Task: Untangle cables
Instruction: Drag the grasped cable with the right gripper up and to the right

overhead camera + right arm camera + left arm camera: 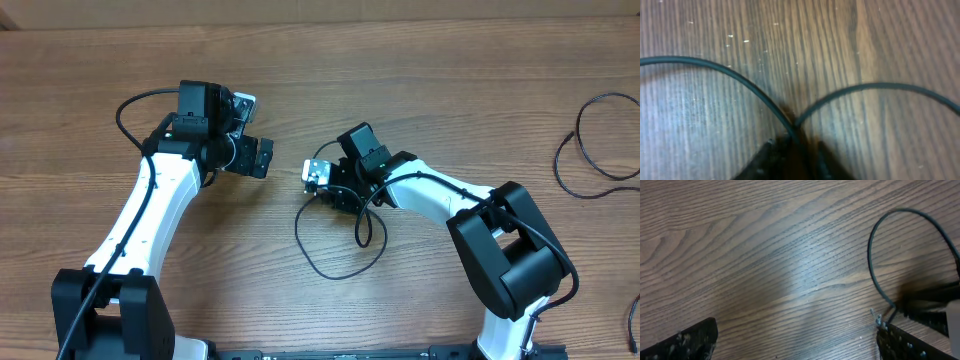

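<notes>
Black cable strands cross inside right hand, pinched narrow; left hand wide, loop nearby.

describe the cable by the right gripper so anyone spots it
Find the right gripper near the middle of the table. The looped cable lies below it, thin and black. Unlike the far cable at the right edge, its strands meet at the gripper's fingertips.

A cable loops on the table beside the wide-spread left hand.
</notes>
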Action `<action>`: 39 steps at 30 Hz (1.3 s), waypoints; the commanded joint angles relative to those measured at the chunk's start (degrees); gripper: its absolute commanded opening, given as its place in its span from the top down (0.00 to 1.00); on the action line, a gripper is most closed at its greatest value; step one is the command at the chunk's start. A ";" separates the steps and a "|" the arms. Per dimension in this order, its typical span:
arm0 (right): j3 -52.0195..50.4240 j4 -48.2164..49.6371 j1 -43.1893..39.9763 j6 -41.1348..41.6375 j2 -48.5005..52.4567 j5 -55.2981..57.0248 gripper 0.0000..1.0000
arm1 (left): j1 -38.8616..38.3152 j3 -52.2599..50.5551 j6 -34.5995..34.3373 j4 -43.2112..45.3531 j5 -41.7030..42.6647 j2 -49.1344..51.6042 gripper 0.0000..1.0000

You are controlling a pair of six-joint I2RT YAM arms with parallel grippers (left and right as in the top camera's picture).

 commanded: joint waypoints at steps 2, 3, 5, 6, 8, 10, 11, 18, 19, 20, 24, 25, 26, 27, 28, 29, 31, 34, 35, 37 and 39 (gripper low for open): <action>-2.21 0.42 -0.66 -1.01 4.07 6.93 0.93 | -0.07 0.55 1.27 0.02 0.72 -0.31 0.00; -2.19 0.83 -0.68 -1.01 4.07 6.95 0.94 | -0.07 0.55 1.27 0.02 0.74 -0.31 0.00; -2.19 1.40 -0.68 -0.98 4.07 6.95 0.94 | -0.07 0.55 1.27 0.02 0.72 -0.31 0.00; -2.19 1.57 -0.68 -1.01 4.07 6.95 0.94 | -0.07 0.55 1.27 0.02 0.72 -0.31 0.01; -2.19 1.90 -0.68 -1.01 4.07 6.95 0.94 | -0.07 0.55 1.27 0.02 0.72 -0.31 0.00; -2.19 2.51 -0.66 -0.98 4.07 7.48 0.95 | -0.07 0.55 1.27 0.02 0.72 -0.31 0.00; -2.19 2.78 -0.70 -1.01 4.07 7.85 0.95 | -0.07 0.55 1.27 0.02 0.72 -0.31 0.00; -2.19 4.83 -2.89 -0.98 4.07 8.44 0.96 | -0.07 0.55 1.27 0.02 0.72 -0.31 0.00; -2.19 5.40 -3.58 -0.96 4.07 8.44 0.96 | -0.07 0.55 1.27 0.02 0.74 -0.31 0.01; -2.19 5.84 -4.13 -0.98 4.07 8.41 0.96 | -0.07 0.55 1.27 0.02 0.72 -0.31 0.01; -2.19 9.03 -7.87 -0.98 4.07 8.44 0.96 | -0.07 0.55 1.27 0.02 0.72 -0.31 0.00; -2.19 9.99 -8.96 -0.98 4.07 8.44 0.96 | -0.07 0.55 1.27 0.02 0.72 -0.31 0.01; -2.19 11.06 -10.36 -1.01 4.07 8.44 0.96 | -0.07 0.55 1.27 0.02 0.72 -0.31 0.00; -2.19 11.80 -11.43 -0.98 4.07 8.46 0.96 | -0.07 0.55 1.27 0.02 0.74 -0.31 0.00; -2.19 12.87 -13.03 -0.98 4.07 8.46 0.96 | -0.07 0.55 1.27 0.02 0.74 -0.31 0.01; -2.19 13.64 -14.45 -0.98 4.07 8.44 0.96 | -0.07 0.55 1.27 0.02 0.72 -0.31 0.00; -2.19 15.43 -17.77 -0.98 4.07 8.44 0.96 | -0.07 0.55 1.27 0.02 0.72 -0.31 0.01; -2.19 18.27 -22.91 -1.01 4.07 8.41 0.96 | -0.07 0.55 1.27 0.02 0.72 -0.31 0.01; -2.19 19.17 -24.57 -0.98 4.07 8.41 0.96 | -0.07 0.55 1.27 0.02 0.72 -0.31 0.00; -2.19 21.05 -27.89 -1.01 4.07 8.41 0.96 | -0.07 0.55 1.27 0.02 0.72 -0.31 0.01; -2.19 23.21 -31.63 -0.98 4.07 8.39 0.96 | -0.07 0.55 1.27 0.02 0.74 -0.31 0.01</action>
